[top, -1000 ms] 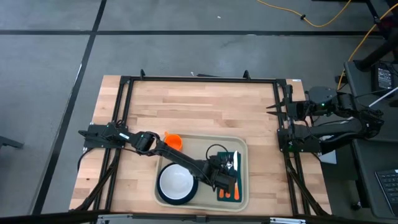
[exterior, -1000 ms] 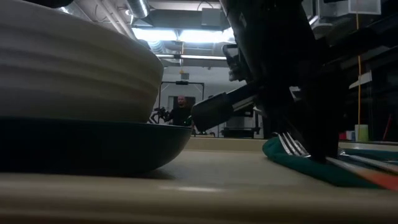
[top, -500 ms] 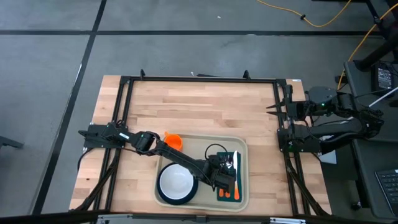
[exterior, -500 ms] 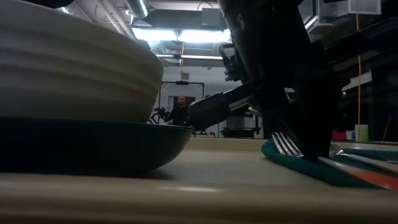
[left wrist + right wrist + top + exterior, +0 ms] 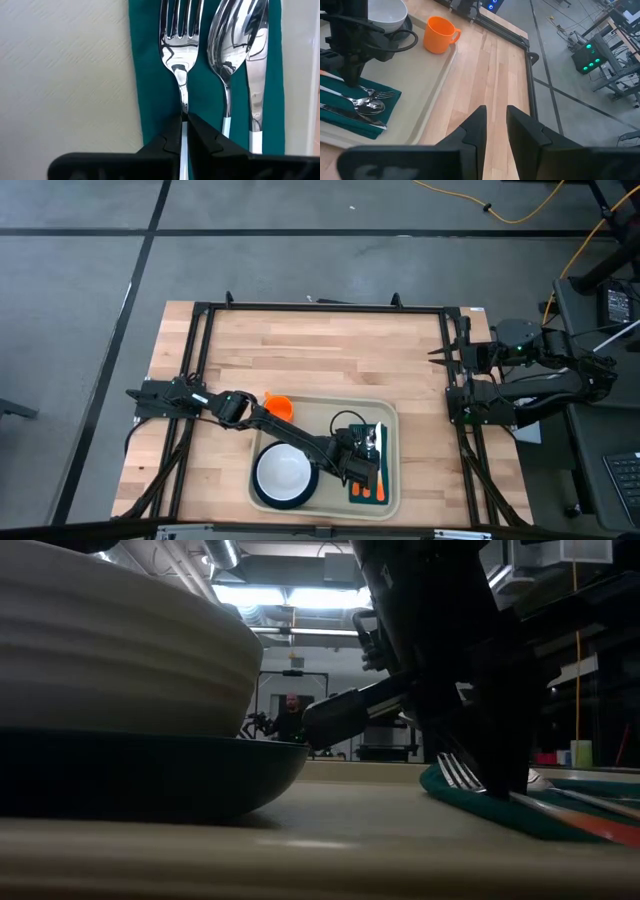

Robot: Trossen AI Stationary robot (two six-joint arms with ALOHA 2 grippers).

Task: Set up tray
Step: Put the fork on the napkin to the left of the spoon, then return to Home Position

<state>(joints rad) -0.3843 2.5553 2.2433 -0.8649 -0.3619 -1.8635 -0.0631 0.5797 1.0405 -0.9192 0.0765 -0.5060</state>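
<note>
Two pincers working: left pincer [image 5: 184,131] clamping fork [image 5: 178,45] handle on napkin [image 5: 150,75], fork lying along tray [image 5: 392,442] at counter's near edge; right pincer [image 5: 495,125] slightly apart, waiting far off.

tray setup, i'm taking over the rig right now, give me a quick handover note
Left claw: shut on the fork handle, down over the napkin on the tray.
Right claw: parked above the table's right side, holding nothing; jaws slightly apart.
On the tray: white bowl on the dark plate; green napkin with fork, spoon and knife laid side by side.
Orange cup stands in the tray's far left corner.
Done: plate, bowl, cup, napkin and cutlery are placed.
Left: release the fork, retract the left arm.
</note>
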